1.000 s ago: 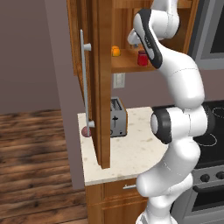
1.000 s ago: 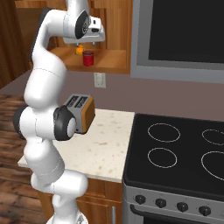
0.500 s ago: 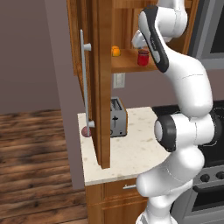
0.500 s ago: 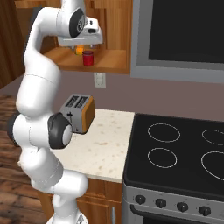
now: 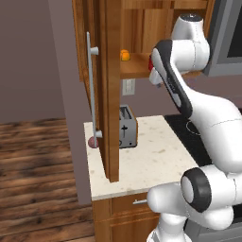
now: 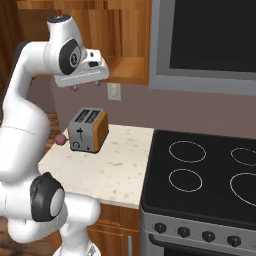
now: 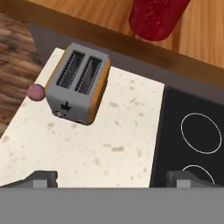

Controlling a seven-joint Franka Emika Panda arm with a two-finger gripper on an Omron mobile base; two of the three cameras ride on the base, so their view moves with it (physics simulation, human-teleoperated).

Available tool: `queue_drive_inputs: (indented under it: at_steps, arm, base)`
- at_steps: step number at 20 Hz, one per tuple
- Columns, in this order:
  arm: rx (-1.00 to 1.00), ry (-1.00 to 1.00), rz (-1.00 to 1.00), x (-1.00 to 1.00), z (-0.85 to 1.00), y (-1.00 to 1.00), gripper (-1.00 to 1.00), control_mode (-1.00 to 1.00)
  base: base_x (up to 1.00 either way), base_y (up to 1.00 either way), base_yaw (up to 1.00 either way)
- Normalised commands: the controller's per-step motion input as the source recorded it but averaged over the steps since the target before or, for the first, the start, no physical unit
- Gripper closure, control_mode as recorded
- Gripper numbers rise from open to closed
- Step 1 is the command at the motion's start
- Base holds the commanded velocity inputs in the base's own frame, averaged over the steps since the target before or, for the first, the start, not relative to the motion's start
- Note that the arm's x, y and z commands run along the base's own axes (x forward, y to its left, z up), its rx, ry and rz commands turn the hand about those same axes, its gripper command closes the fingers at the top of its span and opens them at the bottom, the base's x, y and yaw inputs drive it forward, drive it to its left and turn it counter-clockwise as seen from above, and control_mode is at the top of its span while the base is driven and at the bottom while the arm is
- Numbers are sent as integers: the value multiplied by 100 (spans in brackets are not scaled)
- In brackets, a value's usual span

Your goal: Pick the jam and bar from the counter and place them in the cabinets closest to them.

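A squat red jam (image 7: 156, 17) jar is seen standing near the front edge of the wooden cabinet shelf (image 7: 201, 39), with the gripper (image 7: 111, 177) spread wide and empty.

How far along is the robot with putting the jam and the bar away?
Done: the jam sits on the cabinet shelf. In hand: nothing; the gripper is open beside the shelf. Left: the bar, which I can't see on the counter.
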Motion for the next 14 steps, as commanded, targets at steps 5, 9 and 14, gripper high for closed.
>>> queue_drive_inputs:
  at_steps: [5,9,14]
  arm:
    - [-8,0,2,-100,-100,-21,-100,-100]
    - [0,-3,2,-100,-100,-51,-100,-100]
    - [4,-8,-3,-81,-60,-48,-100,-100]
  base:
    - [0,0,0]
    - [0,0,0]
    - [0,0,0]
